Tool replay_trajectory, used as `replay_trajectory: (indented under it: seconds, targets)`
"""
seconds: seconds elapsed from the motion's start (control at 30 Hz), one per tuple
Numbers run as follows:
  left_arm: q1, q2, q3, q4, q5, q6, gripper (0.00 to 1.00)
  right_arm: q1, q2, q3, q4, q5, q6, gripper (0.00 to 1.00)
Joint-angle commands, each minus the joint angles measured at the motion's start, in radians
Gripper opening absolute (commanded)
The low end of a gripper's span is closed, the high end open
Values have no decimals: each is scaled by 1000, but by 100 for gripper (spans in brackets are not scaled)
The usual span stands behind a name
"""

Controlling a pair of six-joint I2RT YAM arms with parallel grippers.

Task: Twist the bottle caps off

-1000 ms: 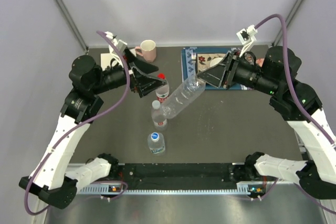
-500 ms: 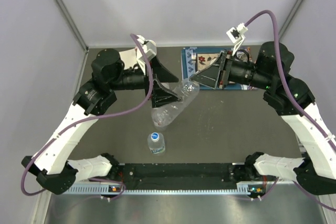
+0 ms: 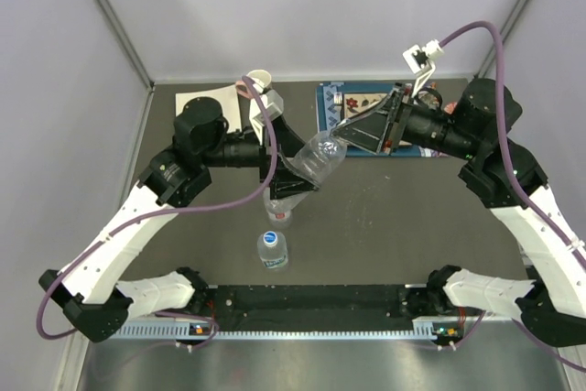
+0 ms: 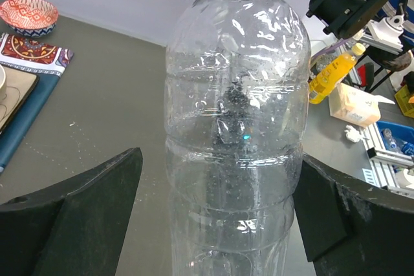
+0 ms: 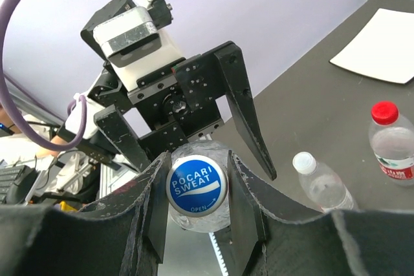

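Where the right fingers (image 5: 244, 201) close: on the blue cap (image 5: 196, 189) marked POCARI SWEAT, one finger pressed to each side.
Left fingers (image 4: 84, 218): spread wide, flanking the clear bottle (image 4: 233, 127); a gap shows at one finger, and contact at the other cannot be told.
Clear bottle's place: off the bench (image 3: 412, 217), tilted, cap end toward the right arm.
Standing on the bench: a blue-capped bottle (image 3: 272, 249), a white-capped bottle (image 5: 320, 185), a red-capped bottle (image 5: 391, 137).
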Motion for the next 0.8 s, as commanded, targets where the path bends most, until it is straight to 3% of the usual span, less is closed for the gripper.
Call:
replay_trajectory:
  seconds: [0.0,0.1,0.2,0.23,0.37,0.4,0.43,0.53,0.63,0.77]
  targets:
    - [-1,-29,-24,74,12,1,94,-8,-35,-17,129,-18,40,0]
    - [-4,-34,-39,87,13,-5,93,-10,-49,-39,148,-5,46,0]
    - [-4,-43,-64,108,1,-11,86,-11,-63,-60,168,-5,47,0]
    - [-4,-46,-68,114,-4,-10,75,-11,-66,-67,169,-4,49,0]
    - [-7,-56,-84,120,-16,-11,61,-10,-80,-93,171,4,43,0]
    - [-7,-59,-87,122,-18,-10,60,-10,-86,-96,168,5,35,4]
    - [-7,-62,-90,122,-22,-6,59,-11,-90,-99,163,10,29,31]
    - [-12,-77,-95,122,-57,9,53,-10,-110,-103,120,47,-9,62]
    - [-19,-88,-91,111,-122,30,47,-10,-110,-68,74,97,-49,76]
    - [-38,-92,-81,105,-247,50,47,-10,-112,-28,40,169,-53,81]
